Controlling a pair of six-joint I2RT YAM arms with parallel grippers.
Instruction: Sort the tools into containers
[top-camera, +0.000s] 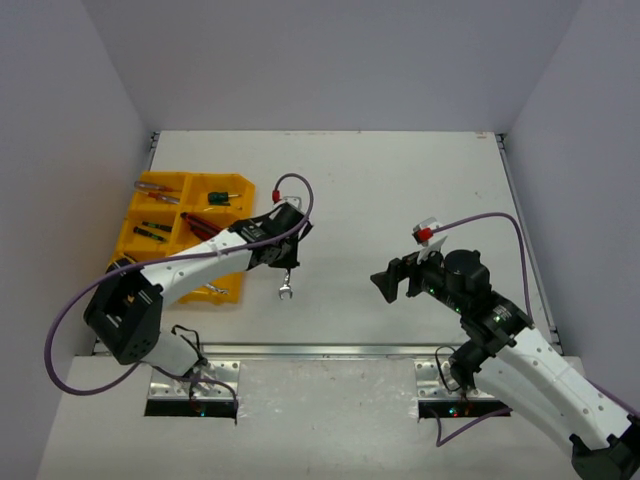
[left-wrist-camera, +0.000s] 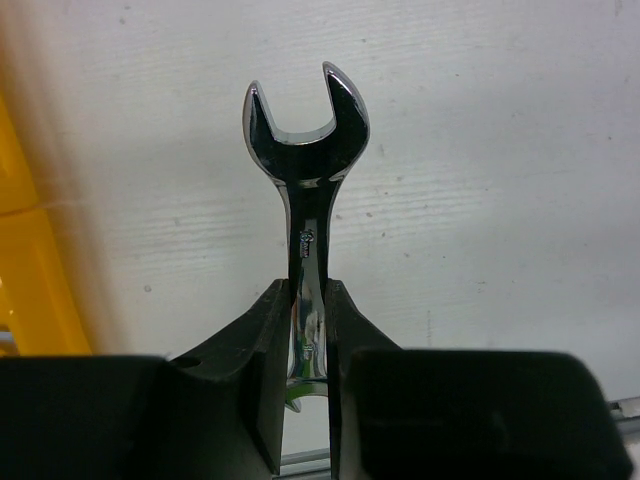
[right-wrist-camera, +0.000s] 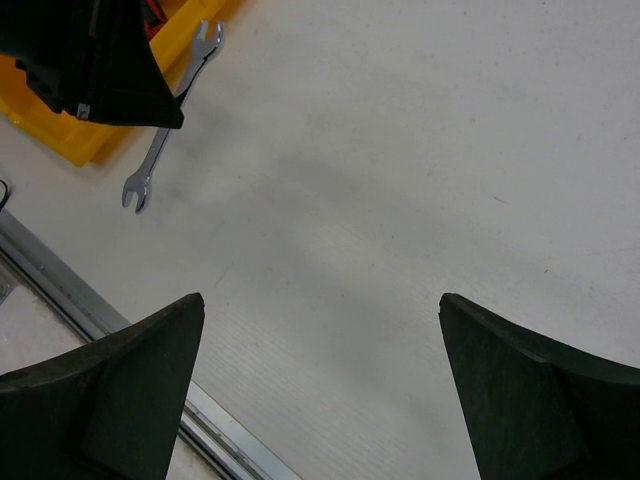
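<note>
- Silver open-end wrench (left-wrist-camera: 305, 150) is clamped by its shank between the fingers (left-wrist-camera: 265, 370) of the left gripper (left-wrist-camera: 308, 300). Its forked end points away from the wrist camera, over the bare white table (top-camera: 400, 180).
- From above, the wrench hangs below the left gripper, just right of the near right corner of the yellow organiser tray (top-camera: 131, 222). It is outside every compartment.
- Whether its lower end touches the table cannot be told.
- The tray sits on the left side of the table, and the left arm (top-camera: 190, 265) reaches across its near part, hiding some compartments.
- Red-handled screwdrivers (top-camera: 157, 190) lie in the far left compartment, and a green-handled screwdriver (top-camera: 222, 197) lies in the far right one.
- The right gripper (right-wrist-camera: 320, 310) hovers right of centre, well apart from the tray. Its fingers (right-wrist-camera: 120, 390) are spread wide with only bare table between them.
</note>
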